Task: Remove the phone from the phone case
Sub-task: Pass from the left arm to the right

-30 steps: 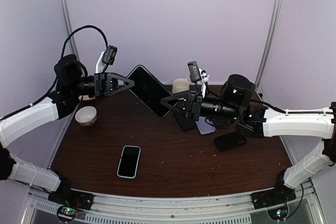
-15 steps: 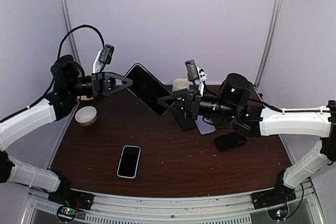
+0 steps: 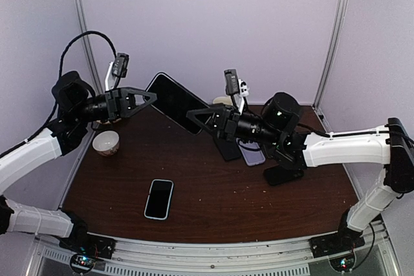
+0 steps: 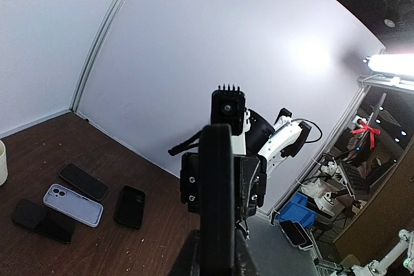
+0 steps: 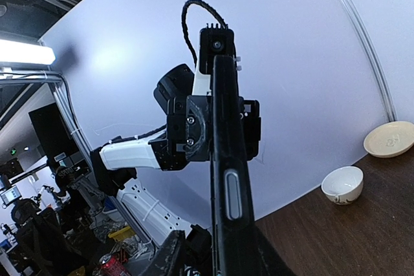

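Observation:
A black phone in its phone case [image 3: 173, 102] hangs tilted in the air above the back of the table, held at one end. My left gripper [image 3: 150, 97] is shut on its upper left end. My right gripper [image 3: 193, 116] is part open around the lower right end. In the left wrist view the phone [image 4: 217, 198] stands edge-on between my fingers, with the right arm behind it. The right wrist view also shows it edge-on [image 5: 226, 159], side button facing me, with the left gripper at the far end.
A blue-cased phone [image 3: 159, 199] lies near the table's front. A white cup [image 3: 106, 142] stands at the left. A lavender case [image 3: 252, 154] and black phones [image 3: 283, 173] lie under my right arm. A beige cup [image 3: 222, 101] stands at the back.
My left arm has carried the phone up and to the left. The right gripper followed and its jaws narrowed a little.

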Available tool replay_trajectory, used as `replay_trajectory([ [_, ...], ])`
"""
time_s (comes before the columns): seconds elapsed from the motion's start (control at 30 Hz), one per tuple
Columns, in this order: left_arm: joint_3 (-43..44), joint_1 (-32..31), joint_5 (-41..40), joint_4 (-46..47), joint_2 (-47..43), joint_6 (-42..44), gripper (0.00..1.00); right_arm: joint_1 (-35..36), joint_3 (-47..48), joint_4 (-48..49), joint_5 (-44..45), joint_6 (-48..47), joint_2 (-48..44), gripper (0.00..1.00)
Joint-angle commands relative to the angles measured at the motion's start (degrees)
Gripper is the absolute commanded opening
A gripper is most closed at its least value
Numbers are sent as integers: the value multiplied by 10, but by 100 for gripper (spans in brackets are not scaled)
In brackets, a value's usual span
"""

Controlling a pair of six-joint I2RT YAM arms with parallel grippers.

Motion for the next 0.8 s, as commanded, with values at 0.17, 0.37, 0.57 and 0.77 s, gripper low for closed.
replay_trajectory([
  [0.17,-2,3,-38,53,-26,11,0,-4,28,116,-7,46,27,25],
  [0.37,-5,2,-47,56,-30,10,0,-4,24,148,-23,50,36,28],
  [0.57,-7,2,-50,63,-30,6,0,-4,23,203,-46,70,55,28],
  [0.77,-7,3,-49,46,-30,21,0,-6,29,194,-53,74,59,14],
])
